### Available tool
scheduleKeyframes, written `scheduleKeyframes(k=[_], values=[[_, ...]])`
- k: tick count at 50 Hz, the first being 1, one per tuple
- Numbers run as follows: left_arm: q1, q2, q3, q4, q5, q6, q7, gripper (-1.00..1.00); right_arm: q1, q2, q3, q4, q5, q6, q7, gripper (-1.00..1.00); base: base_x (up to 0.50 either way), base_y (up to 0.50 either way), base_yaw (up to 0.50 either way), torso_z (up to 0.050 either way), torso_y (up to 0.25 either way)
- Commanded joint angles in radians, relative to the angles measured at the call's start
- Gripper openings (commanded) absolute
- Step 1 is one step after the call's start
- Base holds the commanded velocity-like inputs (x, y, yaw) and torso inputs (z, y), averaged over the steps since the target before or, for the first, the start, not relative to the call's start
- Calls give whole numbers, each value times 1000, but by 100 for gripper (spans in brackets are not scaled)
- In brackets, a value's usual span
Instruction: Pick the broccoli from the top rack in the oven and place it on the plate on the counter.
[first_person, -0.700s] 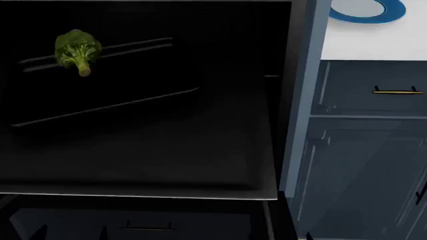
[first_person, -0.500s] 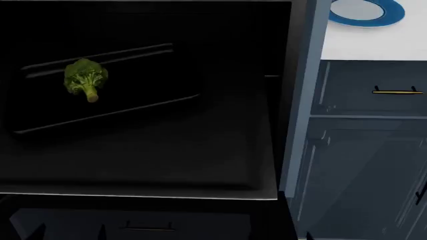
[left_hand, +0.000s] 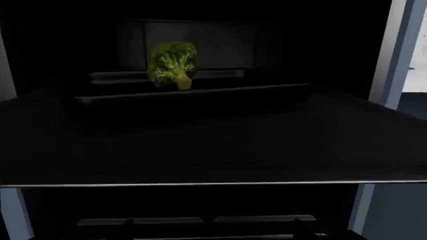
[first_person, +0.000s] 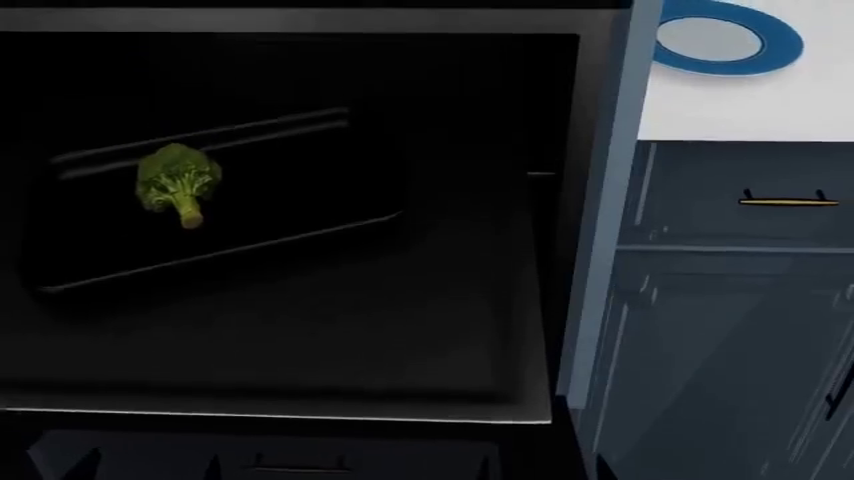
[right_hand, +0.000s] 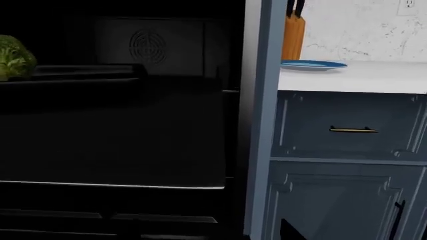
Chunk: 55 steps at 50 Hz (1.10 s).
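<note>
Head view, L to R: oven (first_person: 441, 300) door is down, cavity open, presumably so the arms can reach in. 1 broccoli (first_person: 179, 186) sits in the L part of the cavity, crown up, stalk down toward the door; it appears between the top rack (first_person: 200, 137) and the longer single rail (first_person: 220, 252) below, so whether it rests on the rack, can't tell. Further R, 1 plate (first_person: 727, 40) on the counter (first_person: 747, 110), well apart from the oven, bare, ready as the drop spot. 1 brass handle (first_person: 789, 201) on the cabinet below. R wrist view adds 1 knife block (right_hand: 292, 36) behind the plate.

Dark fingertips at the bottom edge, L and R, spread apart, so released, and the broccoli isn't between them. Judgement: grasp not yet begun.
</note>
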Motion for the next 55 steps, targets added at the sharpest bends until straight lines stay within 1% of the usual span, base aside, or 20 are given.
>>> scheduleKeyframes(k=[1,10,17,21,25,30,36,37,39,42,44,45,46,47,49,51,52,53,54,55], values=[[12,-21,21,32,-38,-7,6,100,3,16,-25,-14,18,7,14,100,0,0,0,50,0],[10,-38,23,66,-56,-22,-6,100,1,29,-36,-56,22,32,31,100,0,0,0,50,0],[-23,-58,30,160,-54,-124,-33,100,-8,52,-43,-197,14,133,56,100,0,0,0,50,0],[-85,-79,36,200,-102,-264,-13,100,1,66,-49,-274,16,229,60,100,0,0,0,50,0],[-161,-99,66,233,-59,-388,-46,100,22,82,-42,-368,17,339,70,100,0,0,0,50,0],[-258,-100,65,278,-75,-532,-62,100,75,96,-47,-465,15,480,76,100,0,0,0,50,0],[-359,-109,73,331,-95,-709,-72,100,112,104,-50,-502,24,555,74,100,0,0,0,50,0],[-390,-103,29,332,-175,-786,-28,100,113,106,-45,-510,31,561,71,100,0,0,0,50,0],[-406,-127,43,358,-152,-815,-44,100,114,109,-43,-517,34,567,72,100,0,0,0,50,0],[-414,-146,-1,529,-213,-1000,-58,100,119,111,-39,-538,37,587,77,100,0,0,0,28,0],[-429,-204,54,647,-203,-1104,-68,100,120,113,-42,-544,33,596,82,100,0,0,0,0,0],[-445,-265,134,710,-172,-1145,-76,100,118,113,-44,-553,32,602,85,100,0,0,0,0,0],[-461,-268,142,731,-157,-1185,-101,100,117,114,-44,-558,32,605,86,100,0,0,0,0,0],[-495,-248,93,784,-217,-1293,-63,100,117,114,-45,-569,31,612,90,100,0,0,0,0,0],[-570,-226,41,842,-240,-1427,-67,100,118,114,-50,-578,28,618,94,100,0,0,0,0,0],[-648,-199,-15,890,-266,-1548,-59,100,120,114,-58,-584,26,623,96,100,0,0,0,0,0],[-660,-189,-36,890,-277,-1569,-57,100,121,115,-58,-584,27,624,96,100,0,0,0,0,0],[-682,-205,-44,862,-328,-1574,-89,100,123,116,-58,-584,28,625,96,100,0,0,0,0,0],[-711,-222,-84,823,-455,-1574,-170,100,125,117,-56,-586,30,628,97,100,0,0,0,0,0],[-770,-251,-124,758,-605,-1574,-320,100,128,117,-56,-590,30,634,98,100,0,0,0,0,0]])
